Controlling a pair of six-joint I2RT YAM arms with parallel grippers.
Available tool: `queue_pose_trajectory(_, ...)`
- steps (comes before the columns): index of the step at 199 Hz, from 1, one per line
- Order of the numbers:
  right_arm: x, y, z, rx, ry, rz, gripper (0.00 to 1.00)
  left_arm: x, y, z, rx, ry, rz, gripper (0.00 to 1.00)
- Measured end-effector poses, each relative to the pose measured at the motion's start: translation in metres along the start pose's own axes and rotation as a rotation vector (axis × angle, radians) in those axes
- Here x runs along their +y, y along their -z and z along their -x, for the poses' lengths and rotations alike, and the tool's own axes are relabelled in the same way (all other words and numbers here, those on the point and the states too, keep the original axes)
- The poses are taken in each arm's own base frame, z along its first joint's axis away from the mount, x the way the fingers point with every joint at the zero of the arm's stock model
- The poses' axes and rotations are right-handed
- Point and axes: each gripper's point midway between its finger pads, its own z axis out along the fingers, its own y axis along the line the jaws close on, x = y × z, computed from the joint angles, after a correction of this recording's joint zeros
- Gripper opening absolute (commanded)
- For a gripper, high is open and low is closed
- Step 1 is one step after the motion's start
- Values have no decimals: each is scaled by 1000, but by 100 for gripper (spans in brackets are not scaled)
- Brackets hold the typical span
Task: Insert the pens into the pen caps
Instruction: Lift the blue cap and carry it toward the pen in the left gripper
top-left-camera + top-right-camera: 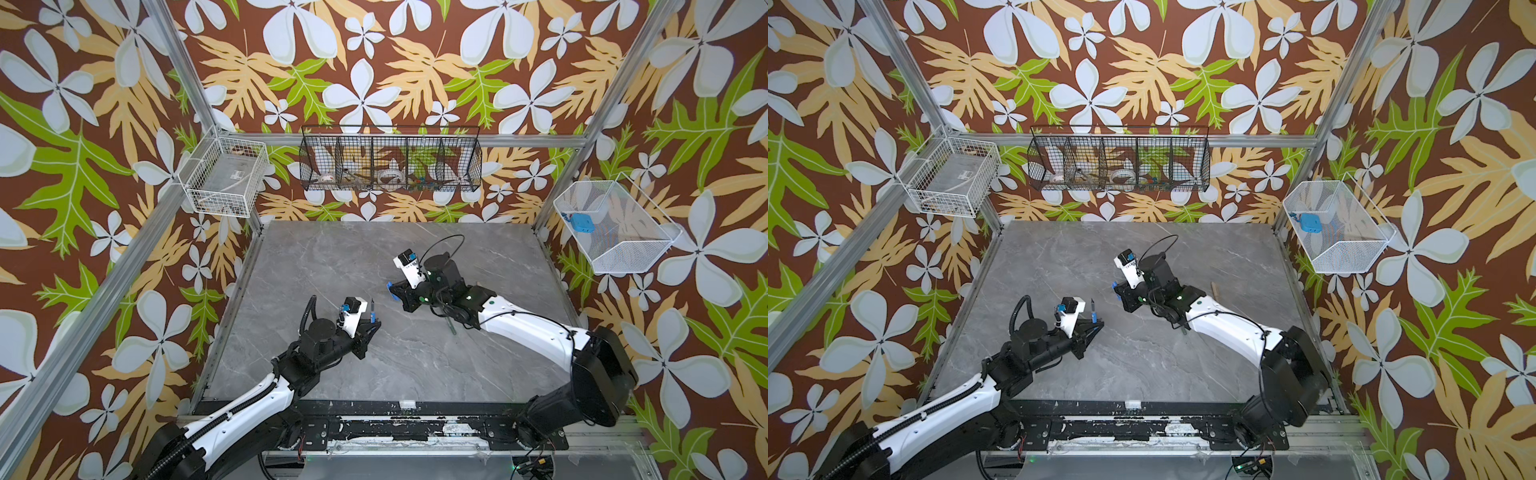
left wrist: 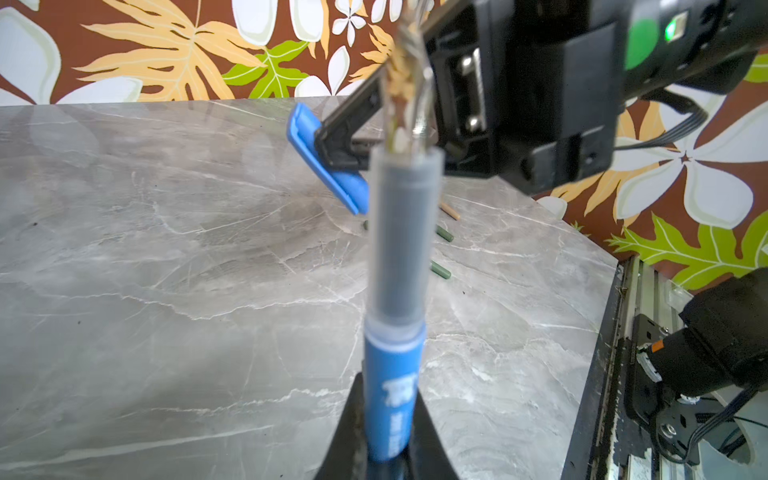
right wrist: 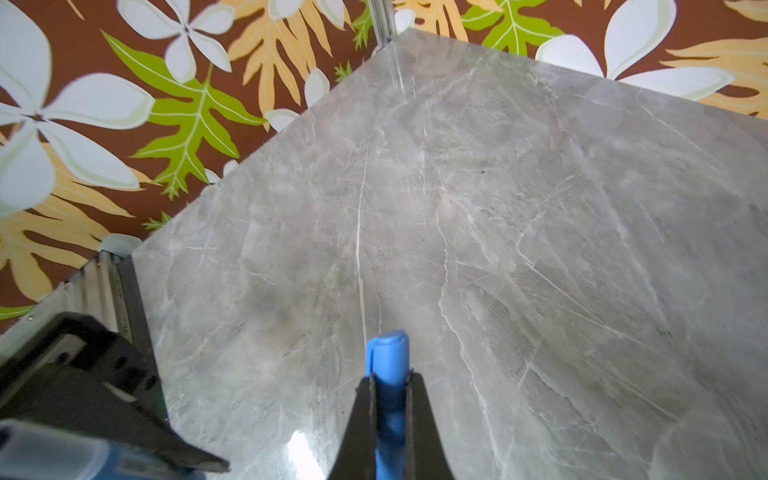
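My left gripper [image 1: 372, 322] [image 2: 388, 384] is shut on the blue pen [image 2: 395, 395], held above the table with its grey front section and dark tip [image 1: 372, 307] pointing away from the jaws. My right gripper [image 1: 395, 291] [image 3: 390, 378] is shut on the blue pen cap [image 3: 388, 357] [image 2: 328, 158], which juts out past the fingertips. In both top views pen and cap hang apart, the cap a short way to the right of the pen tip and farther back. Two dark green pens [image 2: 444, 233] [image 2: 440, 270] lie on the table, partly hidden behind the blue pen.
A tan stick [image 1: 1216, 288] [image 2: 449, 210] lies near the right arm. A green pen [image 1: 452, 326] pokes out under the right forearm. A black wire basket [image 1: 390, 183] hangs on the back wall, with white baskets at the left [image 1: 224, 195] and right [image 1: 615, 249]. The grey marble table [image 1: 332, 257] is bare at the left.
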Motion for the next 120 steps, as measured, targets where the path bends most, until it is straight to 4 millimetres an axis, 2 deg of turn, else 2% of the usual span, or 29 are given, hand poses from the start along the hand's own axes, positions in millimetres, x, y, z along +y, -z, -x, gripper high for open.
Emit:
queue_pose_trajectory(71,44,77,41,-402,2,204,6,-7,11,10,-85,-24,-7,0)
queue_pose_trajectory(96,61,90,53,-490,-5,301,6,-9,13,13,-106,-29,-14,0)
queue_pose_trajectory(120,79,91,63,-520,2,390,6,-11,13,14,-109,-32,-22,0)
